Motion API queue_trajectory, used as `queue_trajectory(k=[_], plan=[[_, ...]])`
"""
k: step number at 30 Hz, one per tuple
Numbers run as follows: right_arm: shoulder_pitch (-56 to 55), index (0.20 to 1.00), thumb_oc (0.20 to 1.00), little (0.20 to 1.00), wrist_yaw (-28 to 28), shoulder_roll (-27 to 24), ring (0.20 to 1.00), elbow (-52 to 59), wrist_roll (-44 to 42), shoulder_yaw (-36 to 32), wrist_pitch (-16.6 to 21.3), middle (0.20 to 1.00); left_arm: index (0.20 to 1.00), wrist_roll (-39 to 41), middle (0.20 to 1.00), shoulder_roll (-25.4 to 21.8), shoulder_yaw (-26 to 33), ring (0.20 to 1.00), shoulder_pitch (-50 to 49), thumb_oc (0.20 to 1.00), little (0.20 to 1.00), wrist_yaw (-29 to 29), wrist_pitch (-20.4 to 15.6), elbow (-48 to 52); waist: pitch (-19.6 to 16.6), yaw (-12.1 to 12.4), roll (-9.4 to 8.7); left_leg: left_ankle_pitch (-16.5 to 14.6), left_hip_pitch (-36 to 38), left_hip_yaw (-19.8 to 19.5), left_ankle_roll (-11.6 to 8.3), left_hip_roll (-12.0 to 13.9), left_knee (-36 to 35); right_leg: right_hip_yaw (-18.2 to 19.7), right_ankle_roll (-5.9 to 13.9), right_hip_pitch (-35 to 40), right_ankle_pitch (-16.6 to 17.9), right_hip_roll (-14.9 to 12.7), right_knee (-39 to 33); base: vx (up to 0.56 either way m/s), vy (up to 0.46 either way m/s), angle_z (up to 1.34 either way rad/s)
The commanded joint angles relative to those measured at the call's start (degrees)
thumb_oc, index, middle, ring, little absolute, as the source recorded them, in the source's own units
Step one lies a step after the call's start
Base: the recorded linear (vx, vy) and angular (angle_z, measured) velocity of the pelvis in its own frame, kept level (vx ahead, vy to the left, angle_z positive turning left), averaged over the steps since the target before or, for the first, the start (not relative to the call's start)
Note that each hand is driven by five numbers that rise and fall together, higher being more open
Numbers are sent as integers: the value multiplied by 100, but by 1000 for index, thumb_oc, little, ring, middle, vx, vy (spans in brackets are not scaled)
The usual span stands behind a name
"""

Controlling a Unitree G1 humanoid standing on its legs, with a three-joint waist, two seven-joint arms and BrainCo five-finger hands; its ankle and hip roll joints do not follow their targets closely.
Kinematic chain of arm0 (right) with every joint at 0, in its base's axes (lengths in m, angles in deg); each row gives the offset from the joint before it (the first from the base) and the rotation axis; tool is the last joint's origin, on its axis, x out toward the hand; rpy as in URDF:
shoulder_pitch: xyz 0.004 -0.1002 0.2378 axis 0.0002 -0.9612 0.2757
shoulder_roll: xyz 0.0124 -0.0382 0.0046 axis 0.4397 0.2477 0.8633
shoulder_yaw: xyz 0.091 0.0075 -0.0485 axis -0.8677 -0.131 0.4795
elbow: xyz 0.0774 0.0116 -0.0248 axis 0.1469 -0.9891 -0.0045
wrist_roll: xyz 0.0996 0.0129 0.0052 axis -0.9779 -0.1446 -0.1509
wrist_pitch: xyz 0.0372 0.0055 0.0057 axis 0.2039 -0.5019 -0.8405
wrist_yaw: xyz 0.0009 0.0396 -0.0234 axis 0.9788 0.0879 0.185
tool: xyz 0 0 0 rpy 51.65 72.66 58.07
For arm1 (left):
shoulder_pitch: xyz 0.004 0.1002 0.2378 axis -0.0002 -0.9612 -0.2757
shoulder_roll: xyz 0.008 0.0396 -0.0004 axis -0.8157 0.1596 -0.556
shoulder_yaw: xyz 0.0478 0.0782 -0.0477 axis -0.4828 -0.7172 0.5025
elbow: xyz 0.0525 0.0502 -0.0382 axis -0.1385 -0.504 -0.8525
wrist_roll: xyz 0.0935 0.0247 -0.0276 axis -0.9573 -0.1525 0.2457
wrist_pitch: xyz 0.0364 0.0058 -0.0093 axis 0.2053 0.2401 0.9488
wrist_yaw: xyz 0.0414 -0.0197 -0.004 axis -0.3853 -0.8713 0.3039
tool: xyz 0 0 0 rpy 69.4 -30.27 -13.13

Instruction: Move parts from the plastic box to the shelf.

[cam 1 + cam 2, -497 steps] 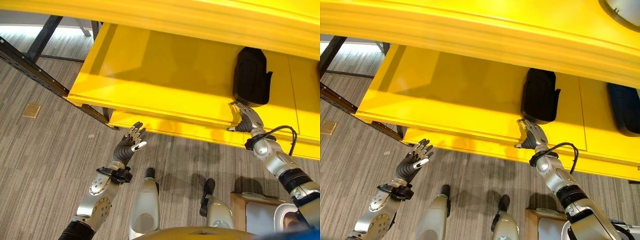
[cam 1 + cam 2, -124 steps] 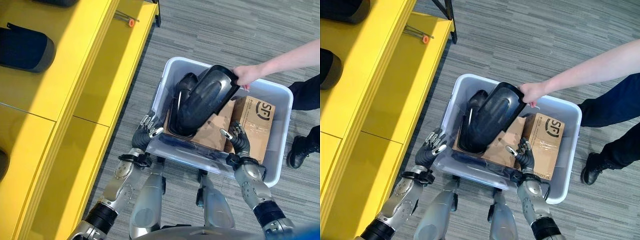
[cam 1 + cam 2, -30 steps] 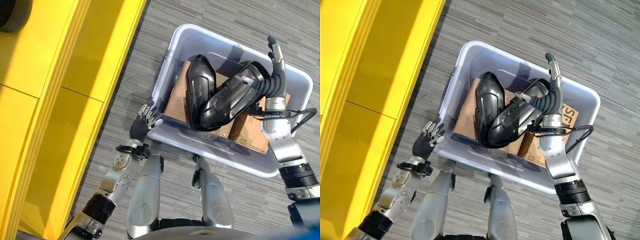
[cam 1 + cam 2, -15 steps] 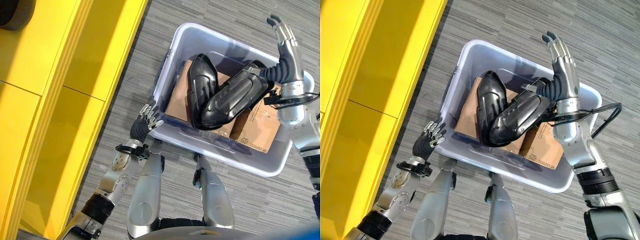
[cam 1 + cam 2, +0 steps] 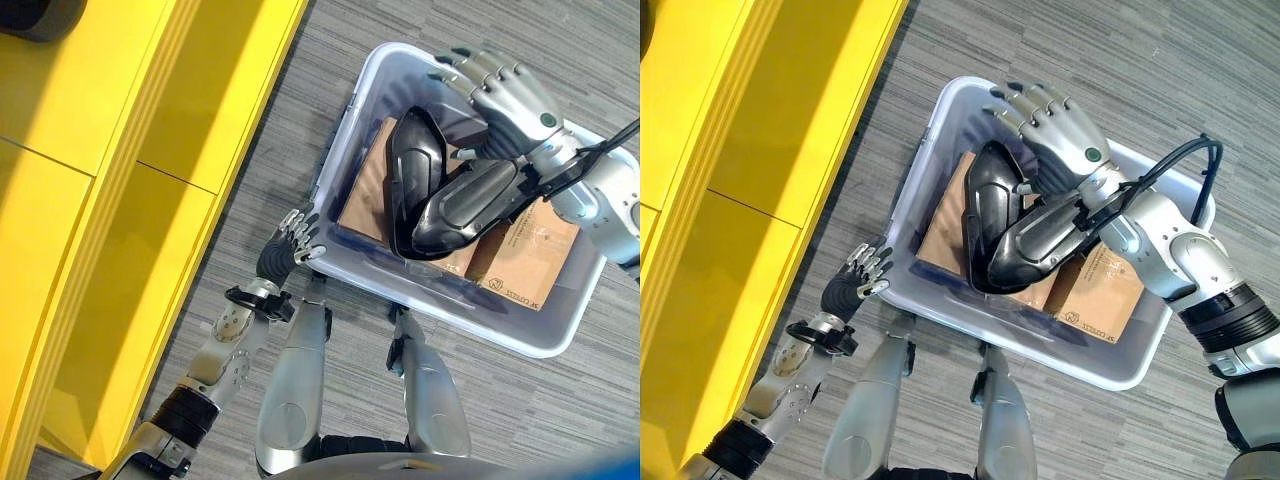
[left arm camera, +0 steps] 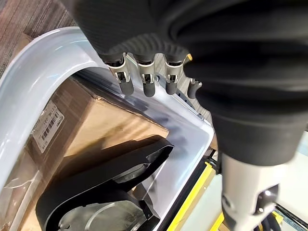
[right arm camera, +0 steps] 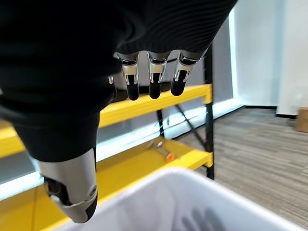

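Black parts (image 5: 440, 195) in plastic box (image 5: 345, 170), under spread right hand (image 5: 510, 95).

You have the plastic box (image 5: 560, 335) on the floor at 2 o'clock from the shelf (image 5: 110, 150). Two parts (image 5: 1025, 235) lie in it on cardboard boxes (image 5: 530, 255), leaning together.

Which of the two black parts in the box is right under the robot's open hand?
The narrower black part lying with its broad face up, nearer the shelf side. The right hand spreads just above it. The wider black part lies slanted beside it, under the wrist.
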Motion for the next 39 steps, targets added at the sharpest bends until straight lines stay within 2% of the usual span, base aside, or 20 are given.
queue_trajectory(k=[1, 9, 16, 21, 23, 26, 39], plan=[[760, 1000, 1000, 1000, 34, -557, 1000, -29, 350, 368, 177, 1000, 1000, -161, 1000, 13, -119, 1000, -196, 1000, 1000, -197, -189, 356, -229, 43, 30, 15, 74, -128, -117, 422, -158, 172, 215, -373, -290, -447, 1192, 0, 0, 0], [1998, 1000, 1000, 1000, 327, -1030, 1000, -44, 564, 1803, 340, 1000, 1000, -147, 1000, -97, -214, 1000, -212, 1000, 1000, -268, -152, 332, -208, 54, -9, 33, 52, -131, -148, 437, -136, 148, 210, -384, -301, -431, 1227, -2, 1, 4], [2872, 1000, 1000, 1000, 438, -1441, 1000, 69, 467, 2717, 469, 1000, 1000, -157, 1000, -181, -299, 1000, -204, 1000, 1000, -336, -124, 317, -192, 18, -63, -5, 32, -138, -174, 447, -76, 166, 209, -417, -333, -423, 1300, 0, 0, 0], [2981, 1000, 1000, 1000, 447, -1482, 1000, 61, 461, 2831, 473, 1000, 1000, -157, 1000, -178, -301, 1000, -197, 1000, 1000, -342, -119, 313, -195, 6, -53, 33, 17, -142, -169, 445, -92, 162, 208, -433, -301, -424, 1290, 0, 0, 0], [3273, 1000, 1000, 1000, 483, -1618, 1000, 34, 583, 3221, 507, 1000, 1000, -157, 1000, -240, -341, 1000, -210, 1000, 1000, -361, -113, 303, -195, 22, -112, -11, 43, -132, -187, 449, -75, 175, 209, -428, -337, -419, 1313, 0, 0, 0], [3931, 1000, 1000, 1000, 571, -1720, 1000, -173, 751, 4097, 553, 1000, 1000, -143, 1000, -262, -372, 1000, -224, 1000, 1000, -403, -86, 307, -189, -10, -105, -16, 25, -137, -199, 455, -58, 172, 210, -455, -349, -414, 1345, 0, 0, 0], [3981, 1000, 1000, 1000, 533, -1479, 1000, -998, 1022, 4487, 427, 1000, 1000, -129, 1000, -343, -425, 1000, -270, 1000, 1000, -431, -123, 334, -187, -7, -27, -24, -92, -139, -205, 444, 11, 182, 200, -574, -374, -408, 1433, 1, 0, 0]])
